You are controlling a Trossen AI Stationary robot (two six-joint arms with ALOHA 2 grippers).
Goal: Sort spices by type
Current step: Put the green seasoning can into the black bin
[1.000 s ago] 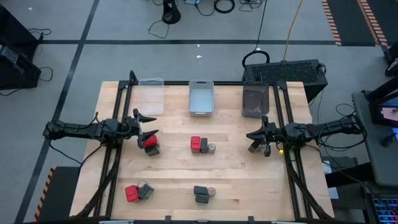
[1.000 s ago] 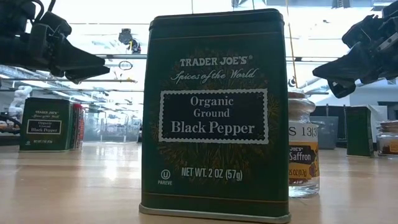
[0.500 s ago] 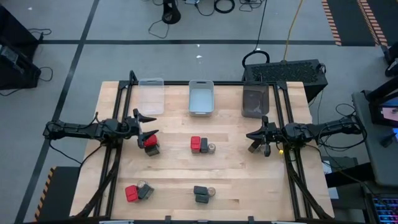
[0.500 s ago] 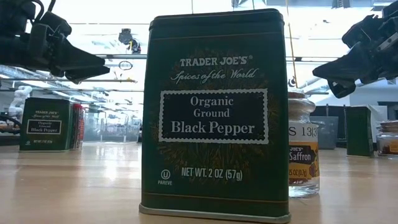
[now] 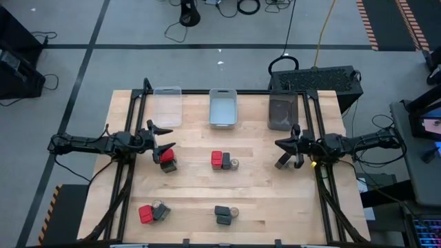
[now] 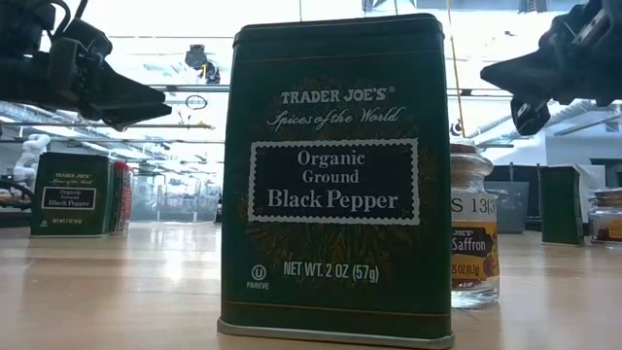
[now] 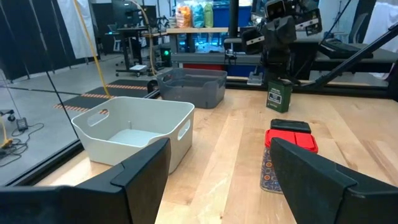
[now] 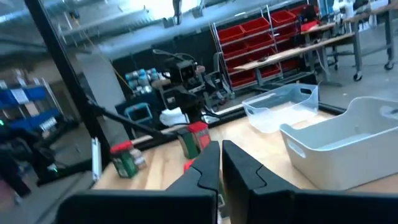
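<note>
Left gripper point(image 5: 164, 138) over upright spices point(image 5: 167, 160)

Left arm stretched in from the left edge of the surface, left gripper point(image 5: 162, 137) hanging above it, fingers point(image 7: 140, 171) spread wide with nothing between them. Right arm reaching in from the right edge, wrist roughly level, right gripper point(image 5: 281, 154) raised off the surface, fingers point(image 8: 202, 165) pressed together, empty, pointing toward the middle.

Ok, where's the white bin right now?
In the high view, the white bin sits at the table's far edge, in the middle, between the clear bin and the dark bin.
</note>
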